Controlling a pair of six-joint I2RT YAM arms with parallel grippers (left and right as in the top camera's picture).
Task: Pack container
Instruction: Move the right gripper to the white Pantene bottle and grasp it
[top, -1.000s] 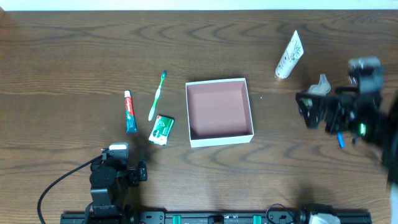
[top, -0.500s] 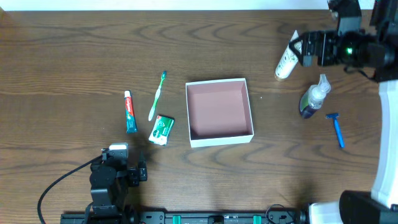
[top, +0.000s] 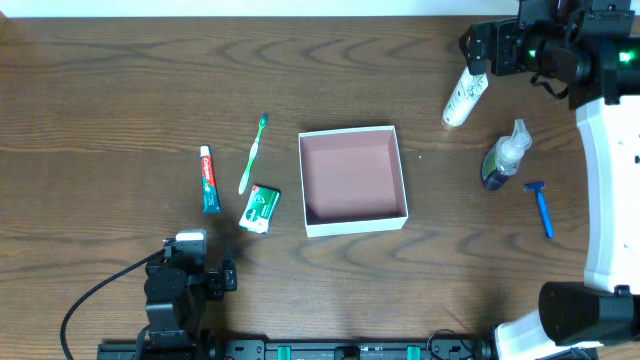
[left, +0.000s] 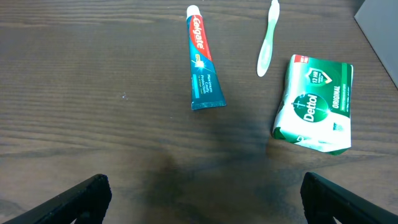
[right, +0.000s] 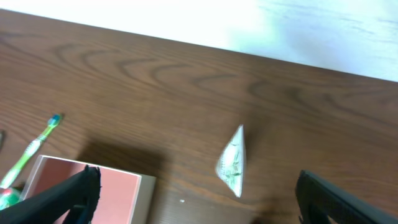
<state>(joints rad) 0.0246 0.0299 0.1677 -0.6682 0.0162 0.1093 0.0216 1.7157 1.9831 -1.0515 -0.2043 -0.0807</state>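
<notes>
Left of the container (top: 356, 224) lie a toothpaste (top: 208, 180), a toothbrush (top: 252, 153) and a green soap box (top: 260, 209). To its right are a white tube (top: 465, 92), a bottle (top: 503, 156) and a blue razor (top: 541, 207). The container sits mid-surface, its pinkish floor bare. The left jaws and right jaws gape wide, holding nothing.
</notes>
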